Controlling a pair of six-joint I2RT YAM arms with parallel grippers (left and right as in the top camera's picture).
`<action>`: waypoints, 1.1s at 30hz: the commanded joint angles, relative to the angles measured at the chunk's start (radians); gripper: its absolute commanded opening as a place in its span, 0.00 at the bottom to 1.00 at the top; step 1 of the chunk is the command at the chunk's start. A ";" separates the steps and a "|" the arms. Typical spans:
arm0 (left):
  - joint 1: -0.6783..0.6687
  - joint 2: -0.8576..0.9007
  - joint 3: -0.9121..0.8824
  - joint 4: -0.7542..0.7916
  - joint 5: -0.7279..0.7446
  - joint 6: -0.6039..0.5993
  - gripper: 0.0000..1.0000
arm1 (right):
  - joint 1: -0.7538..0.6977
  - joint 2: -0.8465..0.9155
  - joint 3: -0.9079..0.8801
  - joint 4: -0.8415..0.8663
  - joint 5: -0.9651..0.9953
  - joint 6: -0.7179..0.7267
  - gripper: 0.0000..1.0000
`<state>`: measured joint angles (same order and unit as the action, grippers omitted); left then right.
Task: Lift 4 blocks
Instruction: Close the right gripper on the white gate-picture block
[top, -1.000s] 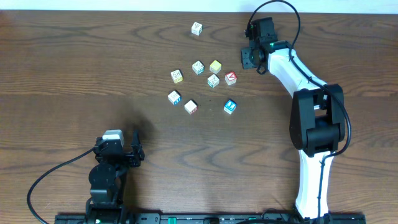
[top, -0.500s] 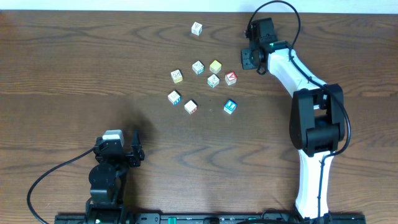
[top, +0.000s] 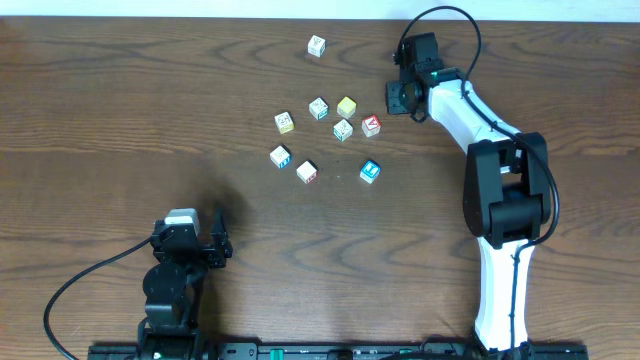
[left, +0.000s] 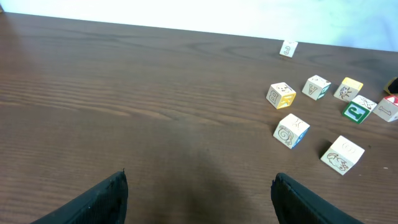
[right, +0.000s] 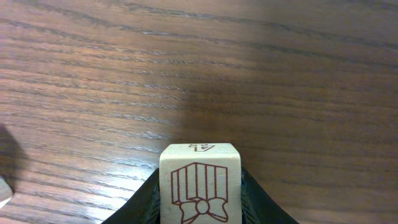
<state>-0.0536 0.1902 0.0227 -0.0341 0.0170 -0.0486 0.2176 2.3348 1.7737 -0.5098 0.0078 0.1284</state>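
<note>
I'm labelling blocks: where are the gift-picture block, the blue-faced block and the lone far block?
gift-picture block (right: 200, 183): right wrist view, front face.
blue-faced block (top: 370, 171): overhead view, top face.
lone far block (top: 316, 45): overhead view, top face.

Right hand (top: 398, 97) closed onto gift-print block (right: 200, 183), shifted slightly left.

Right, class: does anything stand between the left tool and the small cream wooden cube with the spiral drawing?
Nothing visible does. Only bare brown wooden table lies between the open left tool and the small cream wooden spiral-printed cube; the other cubes sit beyond or beside it.
</note>
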 joint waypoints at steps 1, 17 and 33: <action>-0.002 0.003 -0.019 -0.037 -0.013 0.010 0.75 | 0.005 0.025 0.013 0.014 -0.012 0.005 0.40; -0.002 0.004 -0.019 -0.037 -0.013 0.010 0.74 | 0.005 0.026 0.027 0.046 0.053 -0.013 0.47; -0.002 0.004 -0.019 -0.037 -0.013 0.010 0.75 | 0.005 0.025 0.103 -0.024 0.052 -0.013 0.53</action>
<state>-0.0536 0.1902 0.0227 -0.0345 0.0170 -0.0483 0.2176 2.3497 1.8526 -0.5255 0.0532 0.1192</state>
